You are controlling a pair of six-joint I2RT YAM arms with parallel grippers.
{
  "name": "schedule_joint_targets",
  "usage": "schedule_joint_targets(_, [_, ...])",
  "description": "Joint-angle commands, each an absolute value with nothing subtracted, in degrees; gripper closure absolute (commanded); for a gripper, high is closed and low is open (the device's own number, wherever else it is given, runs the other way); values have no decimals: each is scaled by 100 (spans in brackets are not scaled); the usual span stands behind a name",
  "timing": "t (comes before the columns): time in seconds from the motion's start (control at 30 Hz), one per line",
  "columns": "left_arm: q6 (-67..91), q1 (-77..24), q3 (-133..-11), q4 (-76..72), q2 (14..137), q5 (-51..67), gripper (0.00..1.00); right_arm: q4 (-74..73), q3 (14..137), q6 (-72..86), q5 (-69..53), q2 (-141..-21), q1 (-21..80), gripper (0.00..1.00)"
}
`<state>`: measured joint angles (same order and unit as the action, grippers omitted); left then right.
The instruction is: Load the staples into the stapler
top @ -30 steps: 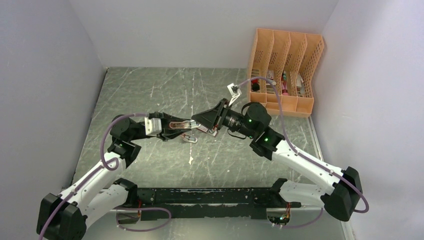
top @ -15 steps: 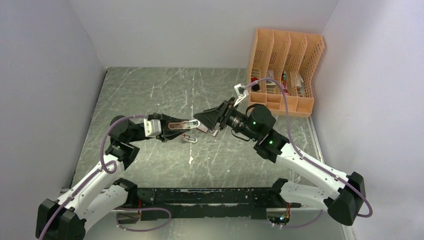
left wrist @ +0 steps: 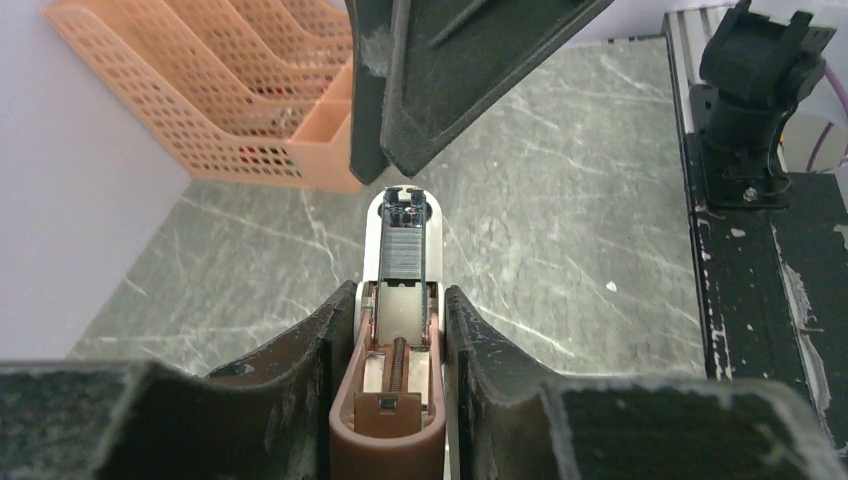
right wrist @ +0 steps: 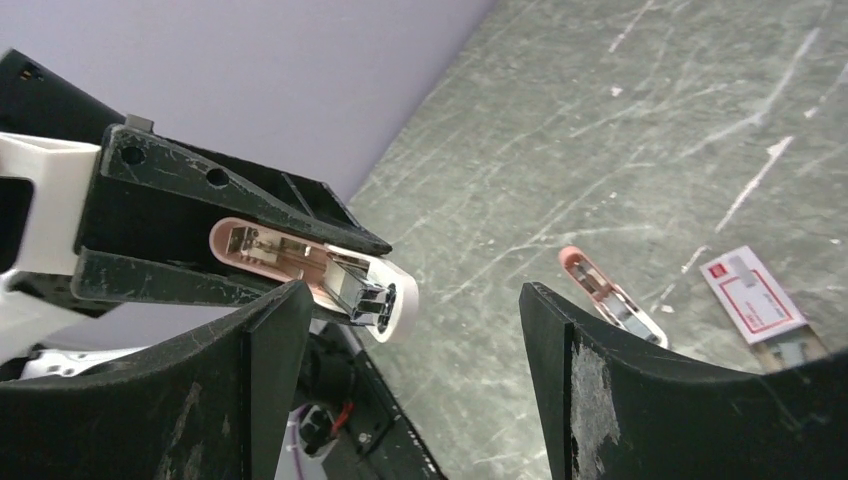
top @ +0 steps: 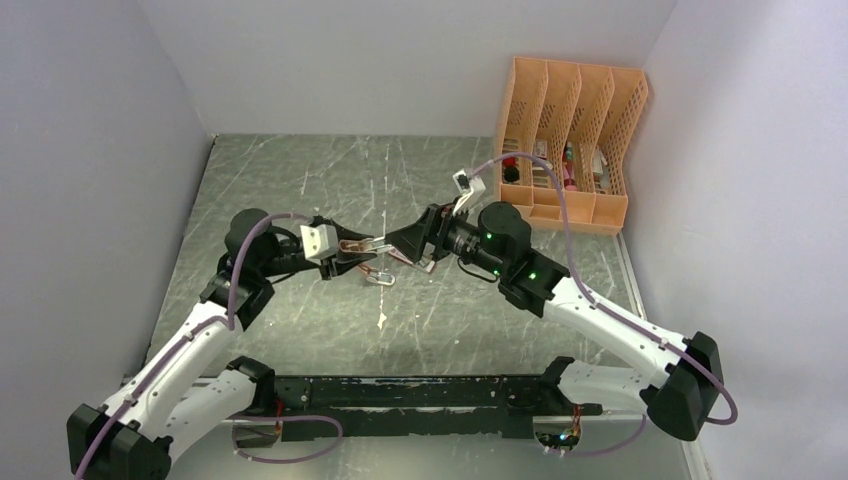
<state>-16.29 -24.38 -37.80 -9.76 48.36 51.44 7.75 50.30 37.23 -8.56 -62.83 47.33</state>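
Right gripper (right wrist: 412,292) parted since; staples (left wrist: 403,250) in stapler (left wrist: 386,440), clamped by left gripper (left wrist: 400,300)

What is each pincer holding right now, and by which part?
Left pincer clamps the opened salmon-pink mini stapler by its sides, near the back end. Right pincer is open, holding nothing.

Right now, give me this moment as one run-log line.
left gripper: shut on stapler | staples: strip in open magazine | right gripper: open, by stapler nose | staple box: on table
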Motion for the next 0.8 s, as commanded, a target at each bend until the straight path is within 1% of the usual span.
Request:
schedule_joint_targets(0.0, [-2325, -2452, -4241, 368, 5044, 4954, 93, 250, 5330, 3190, -510, -6397, 4724, 19])
schedule_joint_targets(0.13, [-2669, -2452, -4516, 1060, 5292, 4922, 93, 5, 5427, 3017, -312, -6433, 4722, 19])
schedule_joint_targets(0.27, [-2798, -2460, -4590, 1382, 5589, 5064, 93, -149, 5426, 3030, -116, -6397, 4712, 19])
schedule_joint_targets(0.4, [-2512, -2552, -4347, 960, 5775, 5049, 93, -513, 5382, 3155, 227, -6355, 4704, 19])
schedule_joint_targets(0.53, [-2345, -2768, -4154, 501, 5959, 4745, 93, -927, 5235, 3344, 422, -6203, 4700, 19])
schedule_joint_targets(0.67, [-2627, -3109, -4334, 810, 6493, 4375, 93, -993, 4882, 3597, 512, -5938, 4689, 19])
schedule_joint_targets(0.77, [-2769, -3328, -4441, 953, 6890, 4369, 93, -1091, 4740, 3565, 589, -5881, 4686, 19])
